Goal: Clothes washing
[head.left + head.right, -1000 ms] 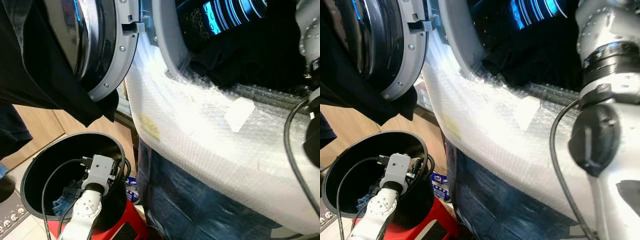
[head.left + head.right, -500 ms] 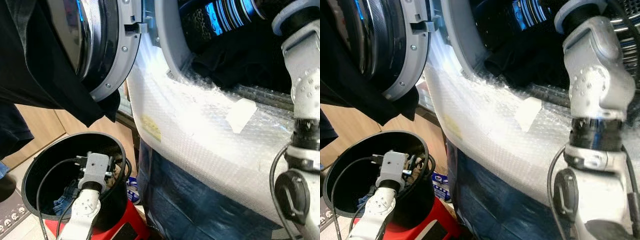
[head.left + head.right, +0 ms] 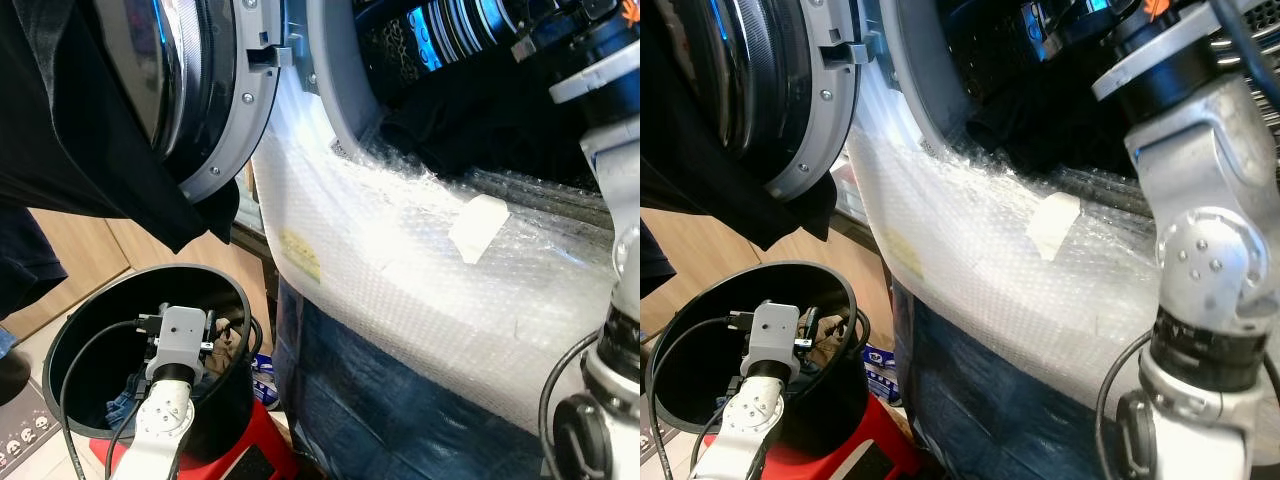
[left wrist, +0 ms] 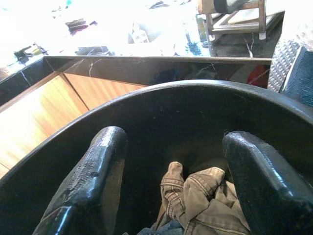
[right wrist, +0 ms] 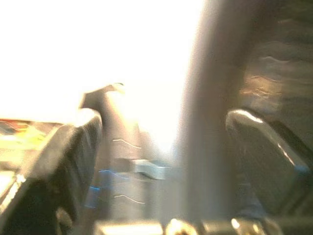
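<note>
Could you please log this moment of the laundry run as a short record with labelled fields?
Machine: washing machine's round door swung open, front wrapped in clear bubble wrap
Drum: dark garment lying inside the opening
Bin: round black bucket on the floor, holding a tan garment
Left gripper: open, inside the bucket above the tan garment
Right gripper: open, raised toward the drum, view blurred
</note>
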### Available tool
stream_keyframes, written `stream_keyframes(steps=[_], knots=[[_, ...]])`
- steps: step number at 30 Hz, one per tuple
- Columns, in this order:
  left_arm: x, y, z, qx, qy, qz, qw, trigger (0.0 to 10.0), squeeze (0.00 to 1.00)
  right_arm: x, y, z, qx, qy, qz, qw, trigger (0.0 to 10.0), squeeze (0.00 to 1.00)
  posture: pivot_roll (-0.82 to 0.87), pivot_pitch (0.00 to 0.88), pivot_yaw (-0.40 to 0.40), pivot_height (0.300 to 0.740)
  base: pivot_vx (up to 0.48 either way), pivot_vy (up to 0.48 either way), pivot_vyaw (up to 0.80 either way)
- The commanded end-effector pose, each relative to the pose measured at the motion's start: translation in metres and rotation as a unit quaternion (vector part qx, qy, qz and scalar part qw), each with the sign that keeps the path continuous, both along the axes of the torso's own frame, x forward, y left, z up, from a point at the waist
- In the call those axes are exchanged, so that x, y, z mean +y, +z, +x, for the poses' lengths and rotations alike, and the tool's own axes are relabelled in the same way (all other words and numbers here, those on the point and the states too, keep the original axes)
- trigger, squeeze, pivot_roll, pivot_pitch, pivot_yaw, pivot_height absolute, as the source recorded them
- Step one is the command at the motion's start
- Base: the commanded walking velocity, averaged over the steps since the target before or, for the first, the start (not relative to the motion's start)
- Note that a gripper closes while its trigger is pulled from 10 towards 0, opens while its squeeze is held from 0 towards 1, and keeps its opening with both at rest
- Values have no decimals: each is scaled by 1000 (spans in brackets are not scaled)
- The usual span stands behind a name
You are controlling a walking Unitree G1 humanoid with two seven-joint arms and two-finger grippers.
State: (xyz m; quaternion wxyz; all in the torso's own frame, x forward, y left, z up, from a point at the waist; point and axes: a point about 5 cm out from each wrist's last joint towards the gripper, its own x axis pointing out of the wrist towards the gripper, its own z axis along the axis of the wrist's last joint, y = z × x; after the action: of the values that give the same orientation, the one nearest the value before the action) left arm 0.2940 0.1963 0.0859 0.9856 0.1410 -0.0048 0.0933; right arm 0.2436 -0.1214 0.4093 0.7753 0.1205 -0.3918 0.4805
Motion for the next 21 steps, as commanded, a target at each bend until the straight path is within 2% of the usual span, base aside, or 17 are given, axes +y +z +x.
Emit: stream_keyframes(steps=[1,4,5,6,7,8,10,11,13,14,15,16,17,18,21], knots=[[0,-1,-2,-2,5,-1,1000,10000,0,6,-2,-19,-15,69,-6,998,10000,0,-24,109,-21,740,0,0,0],[0,-1,-2,-2,6,-2,1000,10000,0,8,-8,-26,-11,102,-10,995,10000,0,-24,109,-21,740,0,0,0],[4,0,-4,-5,17,-1,1000,10000,0,14,-36,-40,21,178,-35,983,10000,0,-17,117,-30,740,0,0,0],[4,0,-4,-5,17,-1,1000,10000,0,14,-36,-40,21,178,-35,983,10000,0,-17,117,-30,740,0,0,0],[6,0,-6,-7,22,0,1000,10000,0,18,-51,-45,41,205,-48,977,10000,0,-15,118,-33,740,0,0,0],[6,0,-6,-7,22,0,1000,10000,0,18,-51,-45,41,205,-48,977,10000,0,-15,118,-33,740,0,0,0],[11,2,-7,-13,35,1,999,10000,0,24,-93,-48,105,226,-95,964,10000,0,-17,120,-40,740,0,0,0],[11,2,-7,-13,35,1,999,10000,0,24,-93,-48,105,226,-95,964,10000,0,-17,120,-40,740,0,0,0],[15,4,-8,-19,49,-3,999,10000,0,29,-134,-47,175,221,-158,947,10000,0,-9,117,-39,740,0,0,0],[15,4,-8,-19,49,-3,999,10000,0,29,-134,-47,175,221,-158,947,10000,0,-9,117,-39,740,0,0,0],[16,5,-8,-21,54,-4,998,10000,0,29,-154,-48,207,218,-189,935,10000,0,4,118,-39,740,0,0,0],[16,5,-8,-21,54,-4,998,10000,0,29,-154,-48,207,218,-189,935,10000,0,4,118,-39,740,0,0,0],[19,7,-8,-25,58,-2,998,10000,0,25,-194,-48,282,218,-227,907,10000,0,12,119,-36,740,0,0,0],[19,7,-8,-25,58,-2,998,10000,0,25,-194,-48,282,218,-227,907,10000,0,12,119,-36,740,0,0,0],[23,10,-8,-29,64,5,998,10000,0,18,-234,-52,352,215,-240,879,10000,0,13,124,-35,740,0,0,0]])
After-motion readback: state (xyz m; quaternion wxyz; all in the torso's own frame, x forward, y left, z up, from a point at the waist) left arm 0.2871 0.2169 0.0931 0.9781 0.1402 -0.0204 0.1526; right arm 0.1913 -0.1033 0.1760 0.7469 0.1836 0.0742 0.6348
